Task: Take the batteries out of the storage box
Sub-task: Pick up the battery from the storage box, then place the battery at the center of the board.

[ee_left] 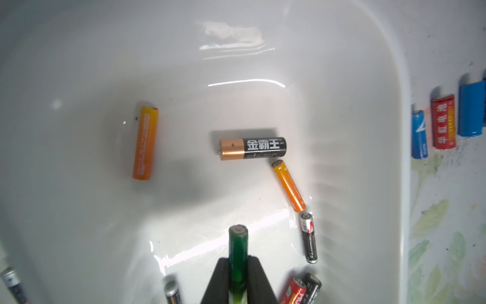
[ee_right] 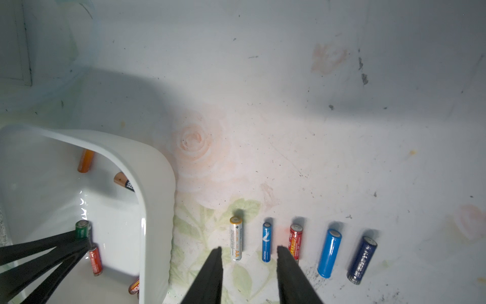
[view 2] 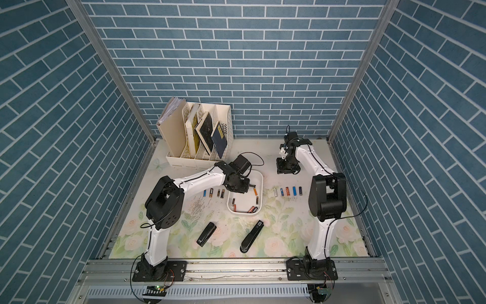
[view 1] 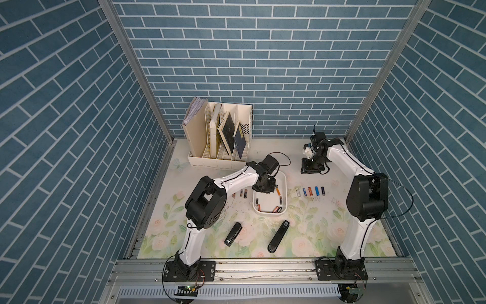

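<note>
The left pincer (ee_left: 238,260) gripped a green battery (ee_left: 238,237), its lower end hidden between the jaws, inside the white storage box (ee_left: 368,92). Loose batteries (ee_left: 252,148) lay around, some cut off at the frame edge. The right pincer (ee_right: 249,254) hung half-open above the counter (ee_right: 315,131).

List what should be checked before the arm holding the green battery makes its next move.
1. Grip on the green battery: ok, left gripper shut on it.
2. Battery out of the storage box: not ok, it is inside the walls.
3. Right gripper out of the way: ok, open and empty near the row of batteries outside.
4. Set-down space on the table: ok, bare mat past that row.
5. Box emptied: not ok, an orange battery and a black-and-gold battery lie inside.
</note>
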`<state>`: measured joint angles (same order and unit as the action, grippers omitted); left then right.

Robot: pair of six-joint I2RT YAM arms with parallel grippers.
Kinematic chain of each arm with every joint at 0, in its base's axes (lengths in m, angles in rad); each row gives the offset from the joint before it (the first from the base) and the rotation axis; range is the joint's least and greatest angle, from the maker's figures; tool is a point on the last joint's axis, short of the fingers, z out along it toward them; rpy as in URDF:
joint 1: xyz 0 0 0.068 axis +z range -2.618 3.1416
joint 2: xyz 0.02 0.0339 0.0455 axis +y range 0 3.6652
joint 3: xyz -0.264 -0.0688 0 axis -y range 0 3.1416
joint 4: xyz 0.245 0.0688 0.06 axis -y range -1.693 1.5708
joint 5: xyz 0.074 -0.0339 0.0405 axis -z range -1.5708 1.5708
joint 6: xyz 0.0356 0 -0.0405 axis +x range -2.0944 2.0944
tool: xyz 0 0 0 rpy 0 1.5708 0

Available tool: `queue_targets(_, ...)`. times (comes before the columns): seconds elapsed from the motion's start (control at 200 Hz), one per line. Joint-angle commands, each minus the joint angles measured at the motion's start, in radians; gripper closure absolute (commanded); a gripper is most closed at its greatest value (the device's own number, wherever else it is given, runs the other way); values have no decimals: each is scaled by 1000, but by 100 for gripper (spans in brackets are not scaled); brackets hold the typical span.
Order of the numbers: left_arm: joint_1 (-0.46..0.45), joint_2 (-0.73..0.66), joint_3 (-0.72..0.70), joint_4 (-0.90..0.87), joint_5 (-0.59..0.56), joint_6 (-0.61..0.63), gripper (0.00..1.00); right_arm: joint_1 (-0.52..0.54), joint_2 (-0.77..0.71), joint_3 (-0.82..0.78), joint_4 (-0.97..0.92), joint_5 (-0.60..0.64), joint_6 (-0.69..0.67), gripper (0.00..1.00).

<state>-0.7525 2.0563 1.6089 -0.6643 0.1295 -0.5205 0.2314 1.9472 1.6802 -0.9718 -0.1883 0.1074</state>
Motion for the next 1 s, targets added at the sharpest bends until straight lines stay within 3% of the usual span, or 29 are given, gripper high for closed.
queue_targets(0.0, 20, -52, 14, -10, 7, -10, 82, 8, 13, 38, -15, -20, 7, 62)
queue_targets(0.47, 140, -235, -101, -20, 6, 4, 82, 24, 30, 87, -34, -26, 6, 62)
queue_targets(0.995, 439, -416, -412, -21, -39, 150, 82, 48, 33, 109, -53, -11, 20, 62)
